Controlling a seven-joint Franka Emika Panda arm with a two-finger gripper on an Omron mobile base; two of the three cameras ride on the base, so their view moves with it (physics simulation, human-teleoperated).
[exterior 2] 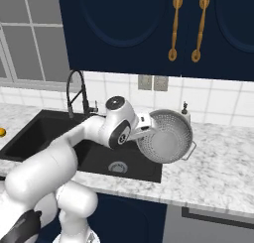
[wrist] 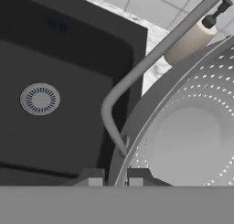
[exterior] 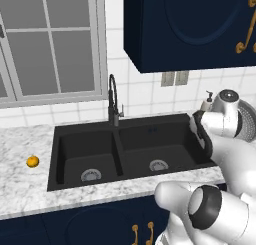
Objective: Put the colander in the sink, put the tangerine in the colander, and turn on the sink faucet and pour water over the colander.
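- Two dark fingertips of the hand (wrist: 115, 178) pinch the colander (wrist: 183, 141) by its rim, tipped on its side.
- Right beside the hand, just past the rim, lies the sink (wrist: 68, 58).
- Next move, I think: carry it sideways over that basin, then lower it.

The left base view looks forward and down from behind the arm's left, squarely onto the sink (exterior: 125, 149) and window. The right base view looks from the arm's right, sharing that sink (exterior 2: 44, 133) and the faucet (exterior 2: 77, 93). The hand view sits close above the colander (wrist: 183, 136), by the sink's edge.
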